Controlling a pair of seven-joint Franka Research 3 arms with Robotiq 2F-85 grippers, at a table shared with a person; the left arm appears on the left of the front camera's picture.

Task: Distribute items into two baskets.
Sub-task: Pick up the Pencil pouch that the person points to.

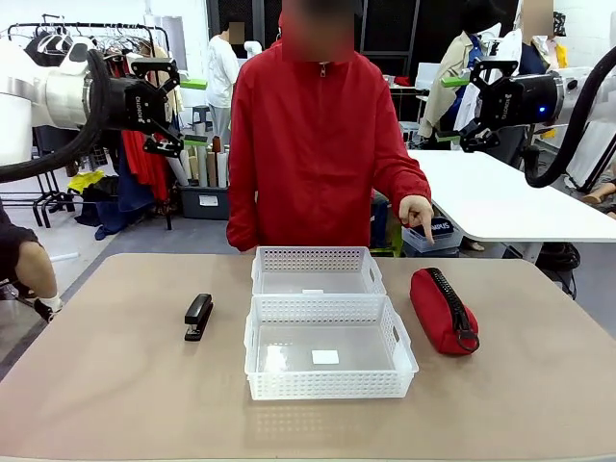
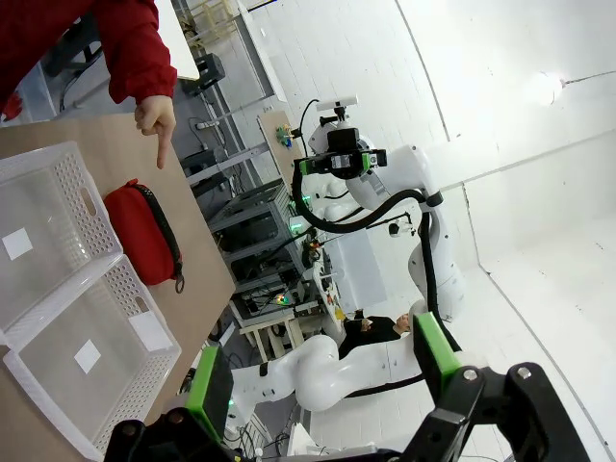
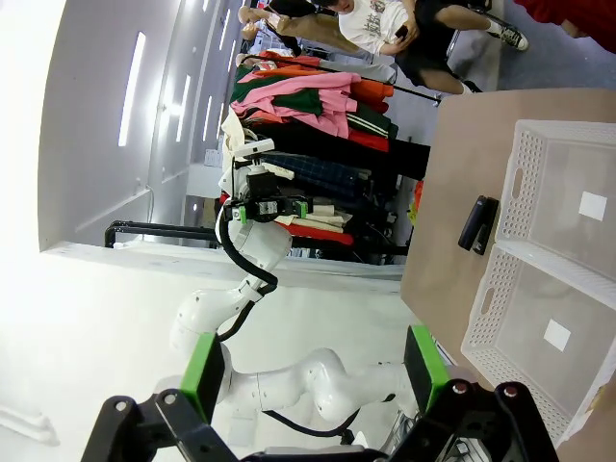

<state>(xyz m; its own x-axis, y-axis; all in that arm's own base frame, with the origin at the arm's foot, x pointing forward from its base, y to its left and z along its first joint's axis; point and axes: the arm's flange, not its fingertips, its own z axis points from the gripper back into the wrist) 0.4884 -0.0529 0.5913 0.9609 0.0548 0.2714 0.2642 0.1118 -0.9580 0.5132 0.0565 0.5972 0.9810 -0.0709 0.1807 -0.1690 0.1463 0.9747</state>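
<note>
Pouch: the red zip pouch [image 1: 443,310] is lying on the worktop [image 1: 96,385] just beside the right wall of the near basket [image 1: 327,383], with its zipper facing up and its strap loop toward the robot.
Stapler: the small black stapler [image 1: 198,316] is lying left of the baskets, near them but apart.
Baskets: the near basket and the far basket [image 1: 316,258] are sitting end to end in the middle of the worktop, touching, each holding only a white label.
Person: one hand [image 1: 417,212] is pointing a finger down toward the far end of the pouch without touching it.
Left tool: the left tool [image 1: 168,106] is hanging high over the left side, jaws spread wide and gripping nothing.
Right tool: the right tool [image 1: 476,104] is hanging high over the right side, likewise wide open and empty.
Step in hand: going by the pointing finger, the pouch is probably being chosen first, and the right tool is sitting nearer to it.
Doing it well: the jaws should be coming down across the pouch's narrow width at mid-length, straddling the zipper and low enough to pinch the body, not the strap.
Caution: the pointing hand is hovering close, so the descent should be keeping to the robot-side half, and the lift should be clearing the basket rim before crossing over.
</note>
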